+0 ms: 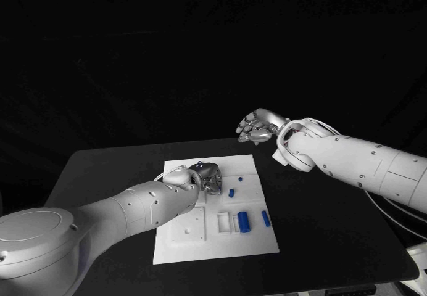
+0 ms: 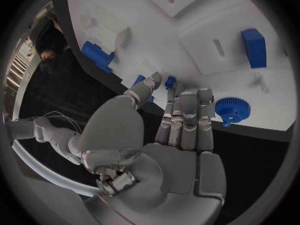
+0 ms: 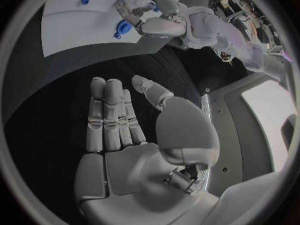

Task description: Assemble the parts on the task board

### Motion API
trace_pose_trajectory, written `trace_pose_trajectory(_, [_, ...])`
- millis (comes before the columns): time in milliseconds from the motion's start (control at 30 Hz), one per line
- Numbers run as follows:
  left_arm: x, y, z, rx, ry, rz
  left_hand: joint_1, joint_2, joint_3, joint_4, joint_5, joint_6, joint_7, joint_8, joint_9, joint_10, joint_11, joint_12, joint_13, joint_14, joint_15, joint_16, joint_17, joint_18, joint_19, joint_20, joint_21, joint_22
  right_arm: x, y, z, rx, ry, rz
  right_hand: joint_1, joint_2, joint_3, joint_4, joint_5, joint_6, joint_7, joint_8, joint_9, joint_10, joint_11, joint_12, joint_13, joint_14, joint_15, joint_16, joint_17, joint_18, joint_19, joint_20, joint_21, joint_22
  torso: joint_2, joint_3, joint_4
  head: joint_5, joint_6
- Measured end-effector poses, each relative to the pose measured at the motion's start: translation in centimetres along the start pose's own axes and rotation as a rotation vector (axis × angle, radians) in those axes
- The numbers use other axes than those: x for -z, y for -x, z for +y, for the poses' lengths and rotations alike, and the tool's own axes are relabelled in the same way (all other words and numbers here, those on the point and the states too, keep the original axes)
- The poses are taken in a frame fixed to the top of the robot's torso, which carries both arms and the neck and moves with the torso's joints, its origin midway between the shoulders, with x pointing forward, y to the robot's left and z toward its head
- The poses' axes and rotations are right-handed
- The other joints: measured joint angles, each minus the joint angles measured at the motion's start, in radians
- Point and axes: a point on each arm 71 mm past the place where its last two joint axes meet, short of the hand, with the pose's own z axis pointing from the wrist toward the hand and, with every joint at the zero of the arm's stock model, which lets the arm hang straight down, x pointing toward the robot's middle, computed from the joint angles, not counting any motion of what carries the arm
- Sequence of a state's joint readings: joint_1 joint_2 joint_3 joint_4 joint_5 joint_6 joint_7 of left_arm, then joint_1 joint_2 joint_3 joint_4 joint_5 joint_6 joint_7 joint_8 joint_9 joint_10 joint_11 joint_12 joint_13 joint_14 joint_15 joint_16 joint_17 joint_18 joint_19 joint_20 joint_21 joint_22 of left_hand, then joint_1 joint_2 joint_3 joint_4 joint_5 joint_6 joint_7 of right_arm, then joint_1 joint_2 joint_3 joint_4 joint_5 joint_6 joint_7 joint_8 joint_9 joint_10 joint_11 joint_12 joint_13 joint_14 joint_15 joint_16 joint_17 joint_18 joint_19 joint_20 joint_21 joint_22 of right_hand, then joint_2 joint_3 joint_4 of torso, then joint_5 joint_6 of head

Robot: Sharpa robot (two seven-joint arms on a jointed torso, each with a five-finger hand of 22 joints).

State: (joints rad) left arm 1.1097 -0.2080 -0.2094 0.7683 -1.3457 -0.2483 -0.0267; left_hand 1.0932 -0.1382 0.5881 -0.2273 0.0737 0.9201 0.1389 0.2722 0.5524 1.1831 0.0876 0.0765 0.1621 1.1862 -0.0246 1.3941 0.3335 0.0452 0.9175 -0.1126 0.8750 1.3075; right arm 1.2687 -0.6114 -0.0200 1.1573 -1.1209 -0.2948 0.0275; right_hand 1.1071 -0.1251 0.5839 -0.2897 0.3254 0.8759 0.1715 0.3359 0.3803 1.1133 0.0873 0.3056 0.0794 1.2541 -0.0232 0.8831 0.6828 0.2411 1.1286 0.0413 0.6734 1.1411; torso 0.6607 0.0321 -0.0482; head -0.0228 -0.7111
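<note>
**On the task board: blue parts loose, both hands empty**

On the black table lies one white task board. The head view shows four blue parts: two upright bars and low on the board, and two small pieces and nearer its middle. In the left wrist view a blue gear sits just beyond the left hand's fingers, apparently untouched. The left hand rests on the board's middle, fingers extended side by side, holding nothing. The right hand is raised beyond the board's far right corner, fingers loosely extended and empty.
</note>
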Motion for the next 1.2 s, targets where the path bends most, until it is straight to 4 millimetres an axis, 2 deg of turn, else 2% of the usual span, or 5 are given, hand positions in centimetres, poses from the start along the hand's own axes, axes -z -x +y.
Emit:
trace_pose_trajectory(33, [-0.02,0.0,-0.01,0.0,0.001,0.0,0.0,0.0,0.0,0.0,0.001,0.002,-0.002,0.0,0.0,0.002,0.001,0.0,0.0,0.0,0.0,0.0,0.0,0.0,0.0,0.0,0.0,0.0,-0.01,-0.01,0.02,0.0,0.0,0.0,0.0,0.0,0.0,0.0,0.0,0.0,0.0,0.0,0.0,0.0,0.0,-0.004,0.0,0.0,0.0,0.0,0.0,0.0,0.0,0.0,0.0,0.0,0.0,-0.0001,0.0001,0.0,0.0])
trace_pose_trajectory(300, [-0.17,-0.03,0.06,0.002,0.012,-0.004,-0.006,0.054,0.019,0.019,0.001,0.019,-0.005,0.006,-0.003,0.018,-0.004,0.005,-0.003,0.004,-0.004,0.0,0.0,0.002,0.001,-0.006,0.0,0.0,-0.02,-0.01,0.08,0.0,0.001,0.0,0.0,0.0,0.0,0.0,0.004,0.0,0.0,0.0,0.0,0.0,0.0,-0.004,0.0,0.0,0.0,0.0,0.001,0.0,0.0,0.0,0.0,0.0,0.0,-0.0003,-0.0001,-0.002,-0.001])
trace_pose_trajectory(567, [-0.21,-0.04,0.07,0.004,0.014,-0.006,0.008,0.08,0.04,0.018,0.001,0.035,-0.014,0.011,-0.006,0.036,-0.011,0.005,-0.007,0.008,-0.008,0.004,0.001,0.01,0.001,-0.006,0.0,0.0,-0.04,-0.01,0.11,0.0,0.002,0.0,0.0,0.0,0.003,0.003,0.008,0.0,0.0,0.0,0.0,0.0,0.0,-0.004,0.0,0.0,0.0,0.0,0.001,0.0,0.0,0.0,0.0,0.001,0.0,-0.0003,0.001,-0.004,-0.002])
trace_pose_trajectory(700, [-0.22,-0.04,0.06,0.004,0.015,-0.006,0.016,0.083,0.059,0.006,0.001,0.035,-0.014,0.015,-0.009,0.039,-0.012,0.004,-0.01,0.008,-0.008,0.004,0.001,0.011,0.001,-0.006,0.0,0.0,-0.05,-0.02,0.15,-0.001,0.003,0.0,0.0,0.0,0.006,0.0,0.008,0.0,0.0,0.0,0.0,0.0,0.0,-0.004,0.0,0.0,0.0,0.0,0.002,0.0,0.0,0.0,0.0,0.002,0.0,-0.0003,0.0015,-0.004,-0.002])
trace_pose_trajectory(1200, [-0.14,-0.05,0.38,0.0,0.016,-0.009,0.041,0.065,0.08,-0.029,0.011,0.043,-0.014,0.014,-0.015,0.05,-0.012,0.005,-0.014,0.011,-0.011,0.008,0.002,0.015,0.003,-0.007,0.004,0.0,-0.02,-0.01,0.14,-0.001,0.002,0.0,0.0,0.0,0.006,0.0,0.012,0.001,-0.001,0.0,0.0,0.0,0.0,-0.008,0.0,0.0,0.0,0.002,0.002,0.0,0.004,-0.001,-0.001,0.001,0.0,-0.0009,0.0029,-0.002,0.001])
